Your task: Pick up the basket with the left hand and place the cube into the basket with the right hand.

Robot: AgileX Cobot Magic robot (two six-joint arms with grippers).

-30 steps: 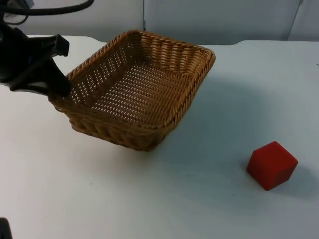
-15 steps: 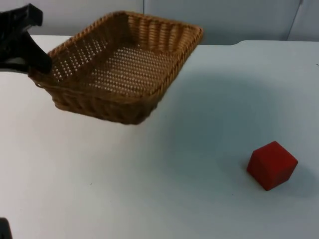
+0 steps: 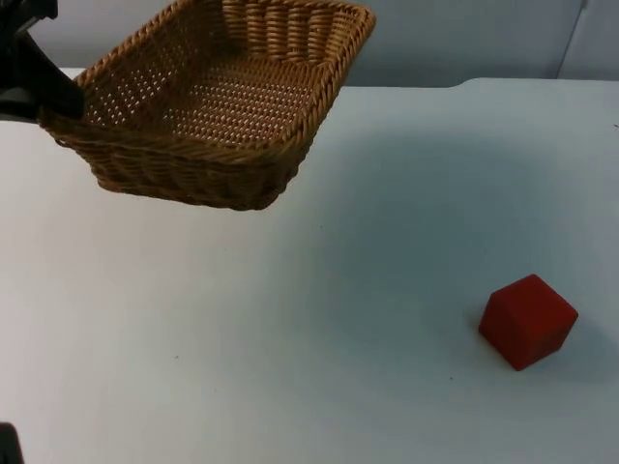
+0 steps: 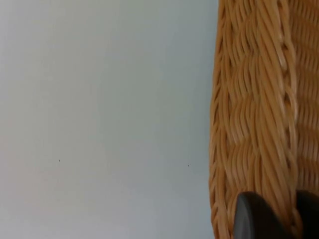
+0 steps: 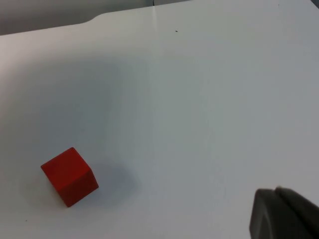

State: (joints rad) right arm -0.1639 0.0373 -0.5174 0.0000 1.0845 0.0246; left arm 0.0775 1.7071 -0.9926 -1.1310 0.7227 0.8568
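Note:
A brown wicker basket (image 3: 208, 106) hangs tilted in the air above the table's far left, its inside bare. My left gripper (image 3: 50, 100) is shut on the basket's left rim. In the left wrist view the basket's woven rim (image 4: 259, 124) runs between the black fingertips (image 4: 254, 219). A red cube (image 3: 527, 320) rests on the white table at the right, near the front, far from the basket. The right wrist view looks at the cube (image 5: 69, 176) from a distance, with a black fingertip (image 5: 279, 214) of my right gripper well away from it.
The white table (image 3: 309, 319) lies open between basket and cube. The grey partition wall (image 3: 464, 39) closes off the far edge behind the basket.
The left gripper has lifted the basket off the table and carried it up and to the left. The red cube has not moved.

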